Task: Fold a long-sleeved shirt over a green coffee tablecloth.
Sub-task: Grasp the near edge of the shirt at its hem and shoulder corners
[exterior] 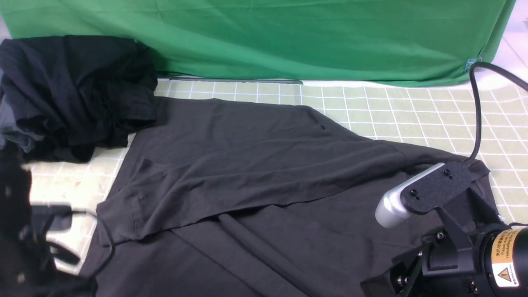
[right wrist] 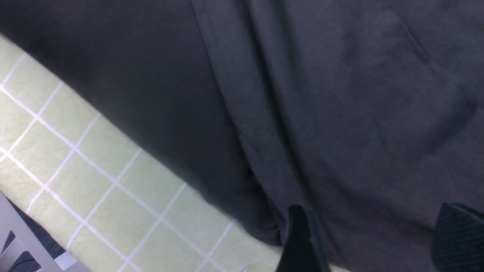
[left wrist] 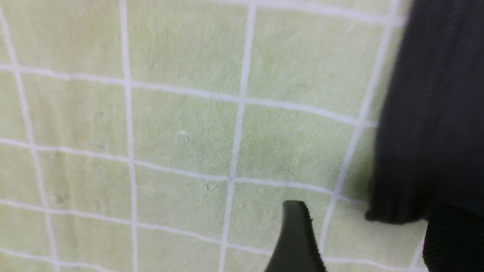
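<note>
Currently, my left gripper point(left wrist: 361, 234) is standing partly open beside one dark edge of the charcoal shirt point(exterior: 264, 165), gripping nothing. My right gripper point(right wrist: 368, 238) is hanging partly open over the shirt, also holding nothing. The shirt is lying spread and creased on the pale gridded tablecloth point(exterior: 412, 109), one sleeve crossing its body. A blacker heap of garments point(exterior: 74, 90) is crowding its far left corner, touching it. Beyond, a plain green fabric point(exterior: 264, 41) is closing off the far side.

Right arm point(exterior: 462, 231) blocks near-right corner; black garment pile point(exterior: 78, 90) blocks far-left corner.
</note>
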`<state>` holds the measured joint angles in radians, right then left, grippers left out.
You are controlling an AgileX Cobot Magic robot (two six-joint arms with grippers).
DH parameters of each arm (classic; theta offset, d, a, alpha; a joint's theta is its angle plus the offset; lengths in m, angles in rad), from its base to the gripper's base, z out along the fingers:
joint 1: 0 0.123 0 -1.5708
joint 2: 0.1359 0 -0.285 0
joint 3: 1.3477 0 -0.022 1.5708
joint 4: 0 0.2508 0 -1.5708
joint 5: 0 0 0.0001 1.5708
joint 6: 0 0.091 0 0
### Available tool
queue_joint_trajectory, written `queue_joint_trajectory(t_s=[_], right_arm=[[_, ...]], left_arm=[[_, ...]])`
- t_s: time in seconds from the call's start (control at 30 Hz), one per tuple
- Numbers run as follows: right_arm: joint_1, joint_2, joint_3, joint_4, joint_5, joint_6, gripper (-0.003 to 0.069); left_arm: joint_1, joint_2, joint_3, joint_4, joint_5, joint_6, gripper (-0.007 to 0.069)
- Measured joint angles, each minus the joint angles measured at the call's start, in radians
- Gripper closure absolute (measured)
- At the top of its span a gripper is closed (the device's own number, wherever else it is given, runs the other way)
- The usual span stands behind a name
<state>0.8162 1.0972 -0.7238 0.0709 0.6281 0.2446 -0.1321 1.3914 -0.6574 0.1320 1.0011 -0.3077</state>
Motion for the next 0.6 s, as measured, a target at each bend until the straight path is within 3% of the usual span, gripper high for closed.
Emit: queue_joint_trajectory(t_s=[0.13,0.3,0.47,0.5,0.6], right_arm=[[0.0,0.0,-0.002,0.0,0.018,-0.014,0.0227],[0.0,0.0,-0.045,0.0,0.133,-0.067,0.0227],[0.0,0.001,-0.118,0.0,0.24,-0.145,0.0227],[0.0,0.004,-0.121,0.003,0.248,-0.159,0.0227],[0.0,0.022,-0.123,0.024,0.276,-0.193,0.0227]], left_arm=[[0.0,0.015,0.074,-0.015,-0.135,-0.001,0.0198],[0.0,0.046,0.083,-0.03,-0.151,-0.001,0.0233],[0.0,0.066,0.061,-0.064,-0.13,0.005,0.0464],[0.0,0.066,0.055,-0.054,-0.115,0.011,0.0544],[0.0,0.053,0.04,-0.04,-0.076,0.019,0.0599]])
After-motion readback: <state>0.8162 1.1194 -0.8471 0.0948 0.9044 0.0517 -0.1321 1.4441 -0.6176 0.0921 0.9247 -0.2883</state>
